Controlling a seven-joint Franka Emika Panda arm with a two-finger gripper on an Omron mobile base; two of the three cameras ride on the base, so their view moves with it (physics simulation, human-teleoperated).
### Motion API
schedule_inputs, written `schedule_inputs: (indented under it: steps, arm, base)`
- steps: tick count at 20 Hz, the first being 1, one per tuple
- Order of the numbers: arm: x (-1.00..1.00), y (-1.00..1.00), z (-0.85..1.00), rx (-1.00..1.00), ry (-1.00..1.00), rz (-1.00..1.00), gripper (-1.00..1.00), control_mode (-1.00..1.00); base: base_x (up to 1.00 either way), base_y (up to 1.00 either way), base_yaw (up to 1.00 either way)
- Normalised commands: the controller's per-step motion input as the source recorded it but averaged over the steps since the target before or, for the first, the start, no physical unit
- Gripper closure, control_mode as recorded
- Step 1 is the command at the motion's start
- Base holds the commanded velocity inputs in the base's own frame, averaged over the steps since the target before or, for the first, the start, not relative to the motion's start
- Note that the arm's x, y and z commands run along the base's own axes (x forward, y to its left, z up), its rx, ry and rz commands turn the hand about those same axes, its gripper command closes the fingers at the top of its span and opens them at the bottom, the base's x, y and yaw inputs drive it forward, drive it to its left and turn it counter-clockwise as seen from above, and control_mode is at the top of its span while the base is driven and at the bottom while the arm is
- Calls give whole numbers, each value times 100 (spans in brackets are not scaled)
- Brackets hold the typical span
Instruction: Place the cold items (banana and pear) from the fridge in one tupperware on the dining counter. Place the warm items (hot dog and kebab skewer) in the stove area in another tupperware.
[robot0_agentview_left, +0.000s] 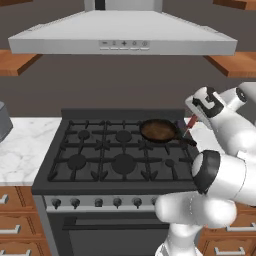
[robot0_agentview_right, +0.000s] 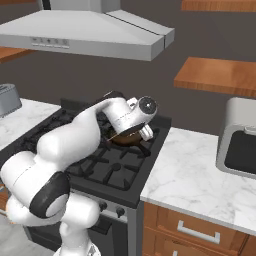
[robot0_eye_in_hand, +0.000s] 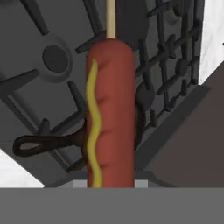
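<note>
The hot dog (robot0_eye_in_hand: 110, 113) was pinched in the gripper (robot0_agentview_left: 191, 121) above the stove (robot0_agentview_left: 117, 152) — a loose hold could have dropped it onto the pan (robot0_agentview_left: 159, 131).

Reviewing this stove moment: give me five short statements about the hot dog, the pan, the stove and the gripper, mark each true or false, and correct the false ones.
1. The gripper is shut on the hot dog. True.
2. The hot dog lies in the pan. False: it is lifted clear, held above the stove.
3. The hot dog carries a wavy yellow mustard line and has a pale stick at one end. True.
4. The pan sits on a front left burner. False: it sits at the stove's back right, near the marble counter.
5. A range hood hangs above the stove. True.
</note>
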Motion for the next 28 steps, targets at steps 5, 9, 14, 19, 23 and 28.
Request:
schedule_inputs:
  steps: [5, 9, 14, 19, 23, 28]
  arm:
    - [-99, 19, 23, -47, -9, 32, 100, -100]
    - [-73, 39, 2, -29, -30, 37, 100, -100]
    - [-45, 89, 0, -38, -24, 27, 100, -100]
    - [-3, 54, 0, -70, 4, 24, 100, -100]
    - [0, 0, 0, -88, 34, 44, 100, -100]
    - [-10, -11, 0, -55, 18, 65, 100, -100]
  base:
    - [0, 0, 0]
    - [0, 0, 0]
    - [0, 0, 0]
    - [0, 0, 0]
    - [0, 0, 0]
    - [0, 0, 0]
